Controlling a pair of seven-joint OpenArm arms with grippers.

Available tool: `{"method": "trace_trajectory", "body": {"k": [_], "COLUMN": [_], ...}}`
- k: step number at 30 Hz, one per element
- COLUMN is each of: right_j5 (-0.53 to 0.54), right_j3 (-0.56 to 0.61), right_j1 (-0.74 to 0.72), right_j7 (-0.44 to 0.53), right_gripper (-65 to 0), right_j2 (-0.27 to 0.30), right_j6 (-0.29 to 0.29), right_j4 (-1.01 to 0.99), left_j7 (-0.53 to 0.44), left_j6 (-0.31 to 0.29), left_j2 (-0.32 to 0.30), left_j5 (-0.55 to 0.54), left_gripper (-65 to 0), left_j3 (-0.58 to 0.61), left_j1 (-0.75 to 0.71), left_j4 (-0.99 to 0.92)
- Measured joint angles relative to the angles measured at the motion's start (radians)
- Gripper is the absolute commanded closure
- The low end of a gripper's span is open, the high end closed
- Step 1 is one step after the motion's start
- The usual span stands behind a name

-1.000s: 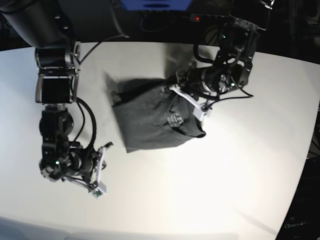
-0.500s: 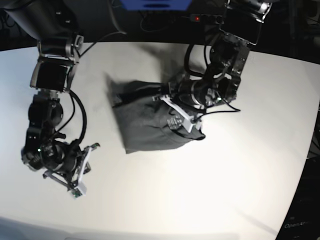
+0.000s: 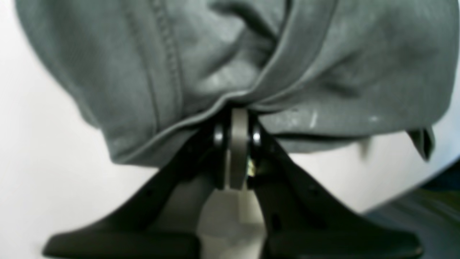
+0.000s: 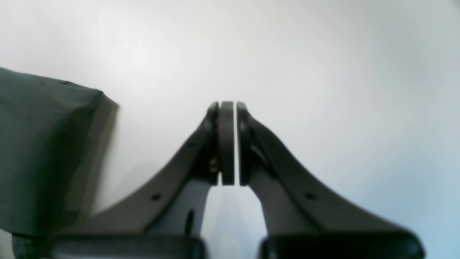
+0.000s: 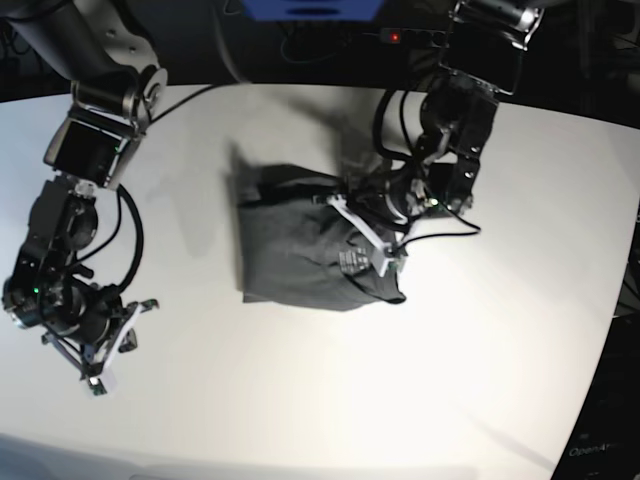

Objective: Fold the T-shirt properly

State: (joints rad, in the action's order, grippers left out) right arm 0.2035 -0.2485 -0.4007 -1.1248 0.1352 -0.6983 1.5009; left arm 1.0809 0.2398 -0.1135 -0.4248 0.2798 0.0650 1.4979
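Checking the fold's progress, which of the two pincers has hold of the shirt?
The left pincer, shut on a bunched fold of the T-shirt. The right pincer is shut on nothing, over bare table.

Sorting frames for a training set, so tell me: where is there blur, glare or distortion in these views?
Left wrist view: the T-shirt is soft and smeared, its stitching barely sharp, and the left pincer is out of focus. Right wrist view: the right pincer is blurred, with a bright wash on the table. Base view: the table edge curves from lens distortion, with glare below the shirt.
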Motion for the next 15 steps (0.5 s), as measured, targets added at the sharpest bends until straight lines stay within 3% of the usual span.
{"method": "trace_trajectory", "body": {"k": [9, 15], "right_j5": [0.0, 0.002], "right_j3": [-0.001, -0.001], "right_j1": [0.022, 0.022], "right_j7": [0.0, 0.0], "right_gripper": [-0.3, -0.3], "right_j2": [0.0, 0.008], "right_j6": [0.0, 0.0], "right_j4": [0.0, 0.0], "left_j7": [0.002, -0.016], "left_j6": [0.02, 0.018], "left_j2": [-0.006, -0.002], "left_j5": [0.177, 0.197], "left_gripper": [-2.2, -2.2], "left_j3": [-0.003, -0.003], "left_j1": [0.056, 0.139], "left_j4": [-0.015, -0.126]}}
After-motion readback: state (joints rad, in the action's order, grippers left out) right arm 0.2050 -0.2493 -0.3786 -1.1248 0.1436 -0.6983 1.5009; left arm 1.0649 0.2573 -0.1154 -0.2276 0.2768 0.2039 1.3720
